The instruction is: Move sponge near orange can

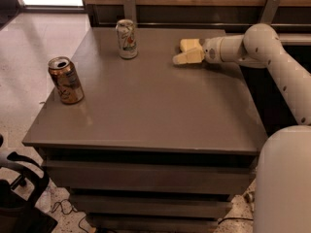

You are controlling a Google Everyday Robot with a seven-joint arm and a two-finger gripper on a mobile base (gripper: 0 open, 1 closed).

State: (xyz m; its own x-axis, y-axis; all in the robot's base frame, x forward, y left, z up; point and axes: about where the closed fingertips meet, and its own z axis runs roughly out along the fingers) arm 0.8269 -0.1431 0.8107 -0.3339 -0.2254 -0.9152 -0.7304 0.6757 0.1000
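The orange can stands upright near the table's left edge, coppery brown with an open silver top. My gripper reaches in from the right and sits low over the far right part of the table. A pale yellow rounded block, the sponge, shows right at the gripper's tip on its far side. I cannot tell whether it is held or only touched. The sponge is far from the orange can, most of the table's width to its right.
A white-and-green drink can stands upright at the back of the grey table, left of the gripper. A wooden wall with metal brackets runs behind the table. My white arm crosses the right side. Dark equipment sits on the floor at lower left.
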